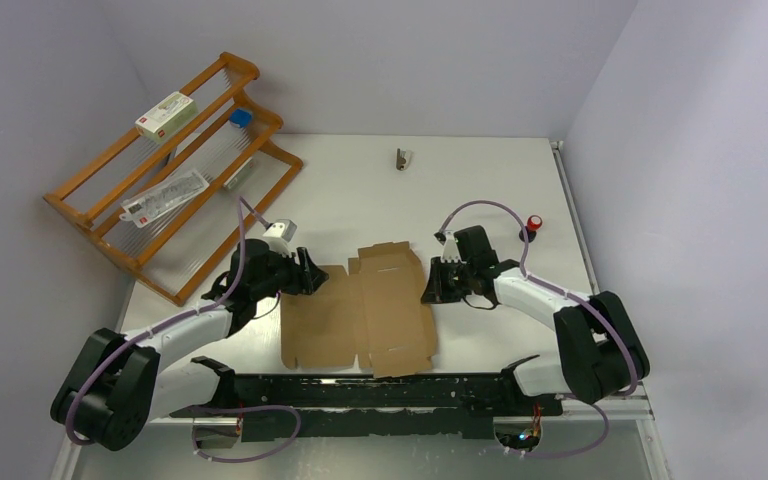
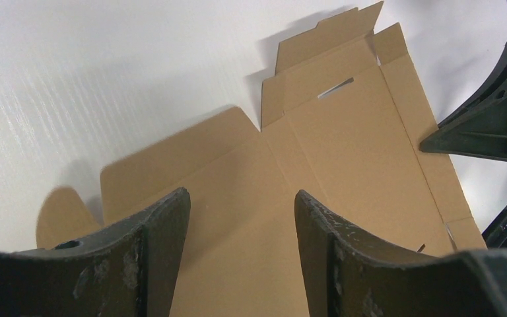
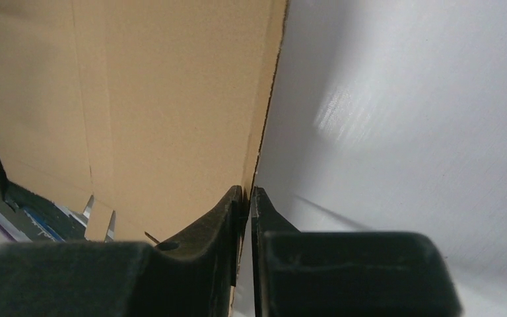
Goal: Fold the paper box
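Right gripper [image 3: 246, 198]: jaws nipped onto right edge of paper box [image 1: 360, 318]. Left gripper [image 2: 241, 205]: jaws wide, empty, over left panel. Box: unfolded on table [image 1: 480, 180]; likely light, stiff, creasable; grip edges.

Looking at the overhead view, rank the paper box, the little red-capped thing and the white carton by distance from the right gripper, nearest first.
1. the paper box: flat at centre, its right edge pinched in the right gripper.
2. the red-capped thing: farther back, to the gripper's right.
3. the white carton: on the wooden rack, far back left.
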Controlling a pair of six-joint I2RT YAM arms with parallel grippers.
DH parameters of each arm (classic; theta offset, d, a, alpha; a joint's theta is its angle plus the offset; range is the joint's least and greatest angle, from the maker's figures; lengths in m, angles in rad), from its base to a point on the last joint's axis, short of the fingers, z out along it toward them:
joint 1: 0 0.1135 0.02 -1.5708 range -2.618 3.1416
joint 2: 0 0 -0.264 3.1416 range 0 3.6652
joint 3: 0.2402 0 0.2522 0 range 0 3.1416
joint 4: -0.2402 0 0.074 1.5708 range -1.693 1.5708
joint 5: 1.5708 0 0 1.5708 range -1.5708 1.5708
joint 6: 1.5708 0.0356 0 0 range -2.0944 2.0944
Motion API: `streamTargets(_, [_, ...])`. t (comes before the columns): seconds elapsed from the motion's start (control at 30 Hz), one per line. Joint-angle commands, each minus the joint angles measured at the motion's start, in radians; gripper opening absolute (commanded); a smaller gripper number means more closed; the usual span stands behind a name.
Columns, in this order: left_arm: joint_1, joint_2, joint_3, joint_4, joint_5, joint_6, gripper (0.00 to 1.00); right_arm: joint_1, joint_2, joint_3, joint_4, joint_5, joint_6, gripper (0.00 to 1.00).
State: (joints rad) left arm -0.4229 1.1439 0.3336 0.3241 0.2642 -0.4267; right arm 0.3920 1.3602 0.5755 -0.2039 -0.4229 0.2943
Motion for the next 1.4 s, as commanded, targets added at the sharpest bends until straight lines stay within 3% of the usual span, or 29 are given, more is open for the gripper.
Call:
streamTargets(0.0, [-0.008,-0.023,0.035,-0.001,-0.014,0.003,0.64,-0.007,-0.016,0.034,-0.032,0.024,-0.031,0.12])
streamTargets(0.23, [0.001,-0.039,0.112,-0.080,-0.134,0.046,0.65,0.020,-0.030,0.225,-0.149,0.101,-0.142,0.07])
streamTargets(0.4, [0.034,-0.059,0.158,-0.091,-0.162,0.035,0.65,0.108,0.016,0.392,-0.243,0.269,-0.271,0.04])
streamTargets(0.77, [0.156,-0.134,0.126,-0.106,-0.195,-0.028,0.67,0.287,0.098,0.590,-0.264,0.538,-0.566,0.03])
streamTargets(1.03, [0.234,-0.171,0.102,-0.106,-0.225,-0.070,0.71,0.422,0.153,0.622,-0.201,0.723,-0.860,0.02])
streamTargets(1.37, [0.289,-0.079,0.047,0.003,-0.081,-0.073,0.70,0.586,0.129,0.505,-0.014,0.903,-1.186,0.00])
